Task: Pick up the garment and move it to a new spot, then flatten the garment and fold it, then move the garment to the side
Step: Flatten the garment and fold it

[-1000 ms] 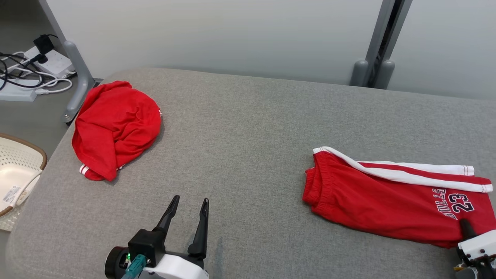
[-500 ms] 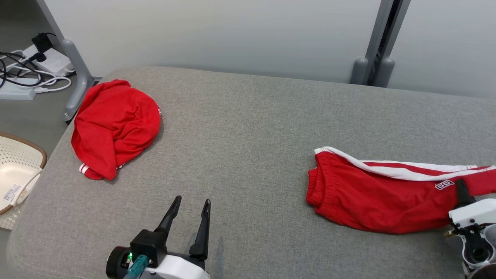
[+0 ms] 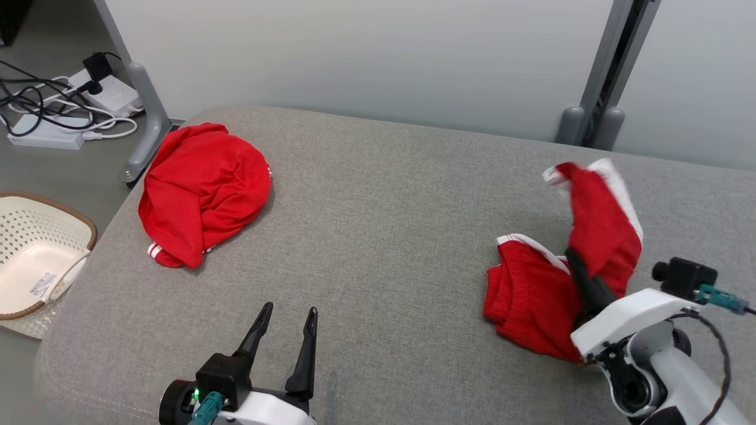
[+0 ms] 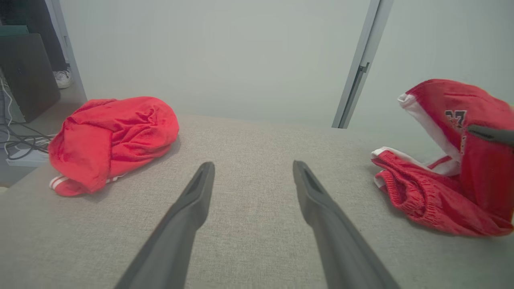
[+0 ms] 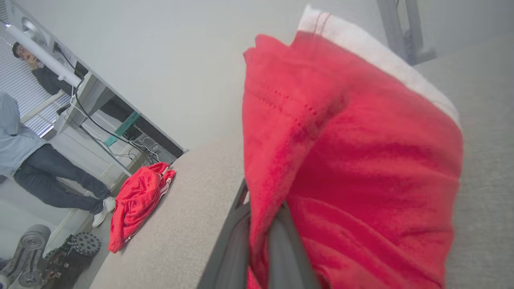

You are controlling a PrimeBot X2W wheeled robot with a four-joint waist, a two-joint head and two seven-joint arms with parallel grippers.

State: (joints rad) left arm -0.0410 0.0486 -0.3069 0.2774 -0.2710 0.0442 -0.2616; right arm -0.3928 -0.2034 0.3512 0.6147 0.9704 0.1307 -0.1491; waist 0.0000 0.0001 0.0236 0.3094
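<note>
The right gripper (image 3: pixel 572 255) has its two dark fingers pinched together on a fold of the red shorts (image 3: pixel 531 298), and in the right wrist view the cloth (image 5: pixel 353 160) drapes over both fingers of this gripper (image 5: pixel 261 216). From that grip one leg of the shorts stands up in the air, its white-trimmed hem pointing up and away towards the far wall. The elastic waistband end lies bunched on the grey upholstered bench (image 3: pixel 384 236) at the robot's right, facing left. So the shorts are bent double, with no single straight long axis. The left wrist view shows the raised leg (image 4: pixel 453 112) arching over the lying part, with one right-gripper finger (image 4: pixel 490 134) against it. The left gripper (image 3: pixel 289 310) hovers low over the near edge of the bench with its fingers spread apart and nothing between them (image 4: pixel 253 168). A second, crumpled red garment (image 3: pixel 204 183) sits at the far left corner, well apart from the shorts. Beyond the bench's left edge are a pale perforated basket (image 3: pixel 88 227) and a power strip with cables (image 3: pixel 47 139) on the floor. A second ago the shorts lay flat, long axis running left to right, with the printed leg end at the right under the right gripper. That end has since been lifted and swung back. The head camera has also shifted slightly.
</note>
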